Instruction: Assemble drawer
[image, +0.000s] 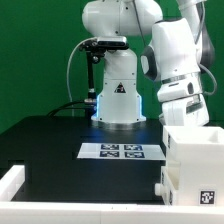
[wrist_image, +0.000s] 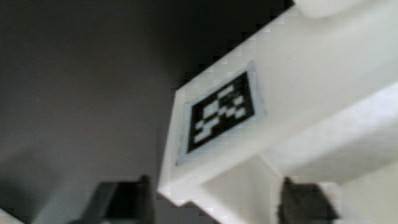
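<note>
The large white box stands at the exterior view's right, with a tag marker low on its front. The arm's hand reaches down behind the box, and the fingers are hidden behind it. In the wrist view my gripper straddles the edge of a white panel carrying a tag. The fingers stand wide apart, with a dark gap beside one of them. I cannot tell whether this panel belongs to the box or the drawer. The small drawer sticks out at the box's lower left.
The marker board lies on the black table in front of the robot's base. A white rail runs along the table's near edge at the exterior view's left. A small white part sits at the box's left side.
</note>
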